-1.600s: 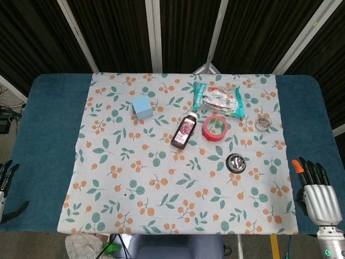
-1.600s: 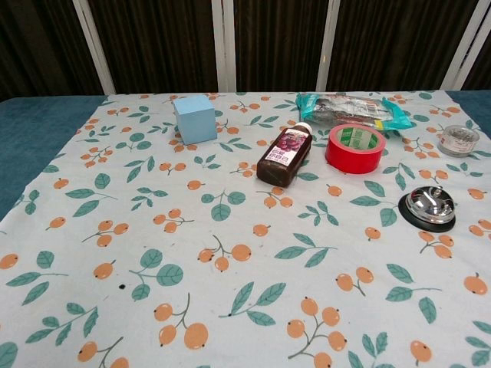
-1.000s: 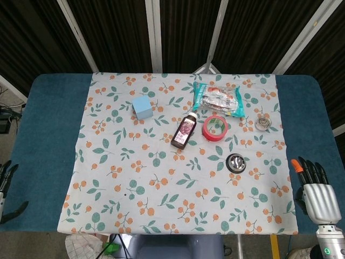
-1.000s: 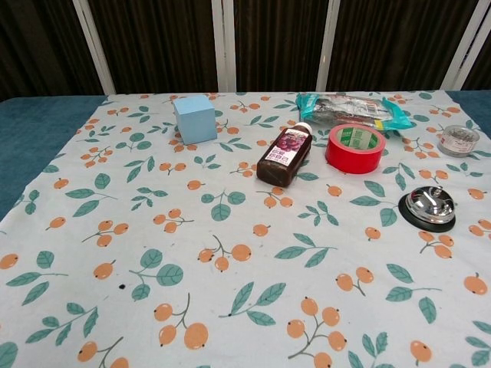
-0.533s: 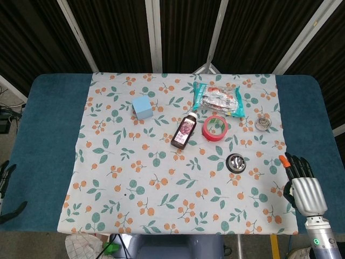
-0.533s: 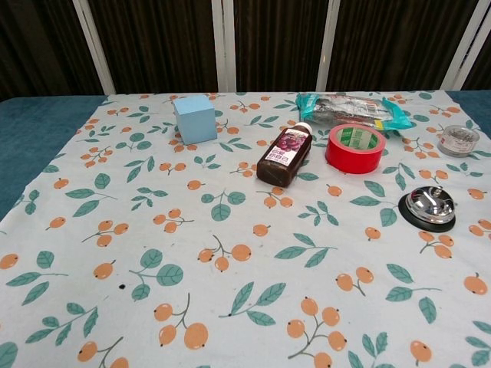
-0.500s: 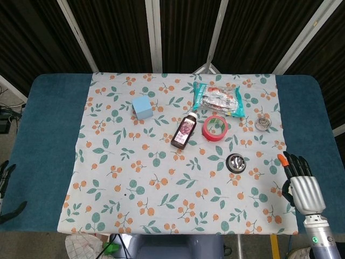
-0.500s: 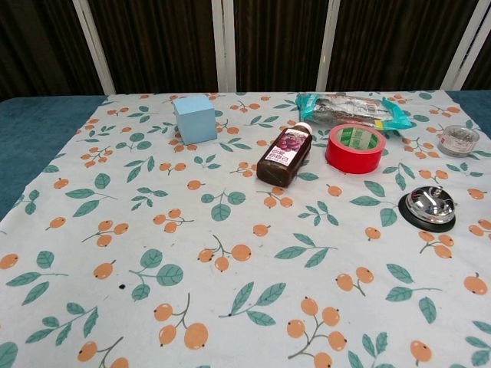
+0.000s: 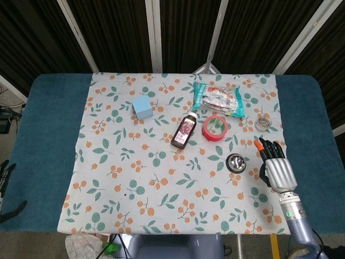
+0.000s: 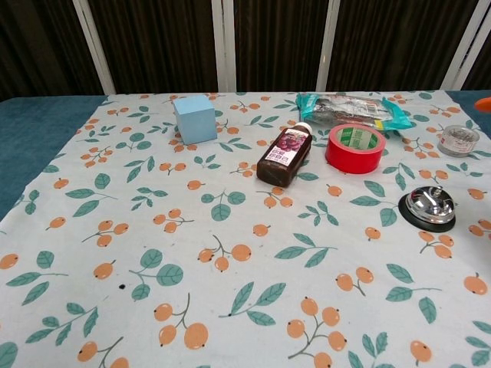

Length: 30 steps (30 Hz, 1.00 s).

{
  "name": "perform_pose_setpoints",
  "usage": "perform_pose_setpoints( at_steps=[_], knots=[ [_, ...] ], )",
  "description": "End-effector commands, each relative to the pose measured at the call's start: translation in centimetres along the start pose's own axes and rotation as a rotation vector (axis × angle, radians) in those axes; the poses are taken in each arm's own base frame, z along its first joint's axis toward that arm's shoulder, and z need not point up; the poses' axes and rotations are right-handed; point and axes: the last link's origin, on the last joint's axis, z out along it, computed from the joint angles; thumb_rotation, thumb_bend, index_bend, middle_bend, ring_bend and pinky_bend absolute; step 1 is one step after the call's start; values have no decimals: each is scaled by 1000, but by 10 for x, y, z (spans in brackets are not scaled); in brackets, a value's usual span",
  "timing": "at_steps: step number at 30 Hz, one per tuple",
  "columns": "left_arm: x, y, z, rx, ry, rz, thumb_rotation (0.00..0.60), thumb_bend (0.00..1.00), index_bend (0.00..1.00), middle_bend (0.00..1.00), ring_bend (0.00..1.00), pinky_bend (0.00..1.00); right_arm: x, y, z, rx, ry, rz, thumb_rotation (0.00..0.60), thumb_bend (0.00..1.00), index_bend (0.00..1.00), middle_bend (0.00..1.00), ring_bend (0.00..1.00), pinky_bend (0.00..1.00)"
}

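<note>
Head view: right hand [image 9: 276,166] empty, fingers apart beside bell [image 9: 235,162]; left hand [image 9: 6,183] cropped, unclear.

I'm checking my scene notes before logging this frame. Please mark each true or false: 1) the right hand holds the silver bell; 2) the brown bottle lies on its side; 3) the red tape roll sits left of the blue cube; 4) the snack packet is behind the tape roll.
1) False. The right hand is empty, its fingers apart, beside the silver call bell on its black base and not touching it.
2) True. The brown bottle with the dark label lies flat on the floral cloth.
3) False. The red tape roll sits right of the light blue cube.
4) True. The teal-edged snack packet lies just beyond the roll.
</note>
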Motion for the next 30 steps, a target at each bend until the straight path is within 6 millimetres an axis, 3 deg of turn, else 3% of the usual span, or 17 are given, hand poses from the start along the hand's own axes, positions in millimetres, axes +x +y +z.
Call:
perform_pose_setpoints(
  at_steps=[1, 15, 30],
  knots=[
    [0, 0, 0, -1, 0, 2, 600, 295, 71, 0, 0, 90, -11, -3, 13, -6, -22, 7, 600, 954, 24, 0, 0, 0],
    [-2, 1, 2, 9, 3, 12, 600, 295, 71, 0, 0, 90, -51, -12, 41, -11, -115, 31, 600, 954, 23, 0, 0, 0],
    [-3, 1, 5, 16, -1, 15, 600, 295, 71, 0, 0, 90, -73, -17, 46, -11, -153, 13, 600, 955, 24, 0, 0, 0]
  ],
)
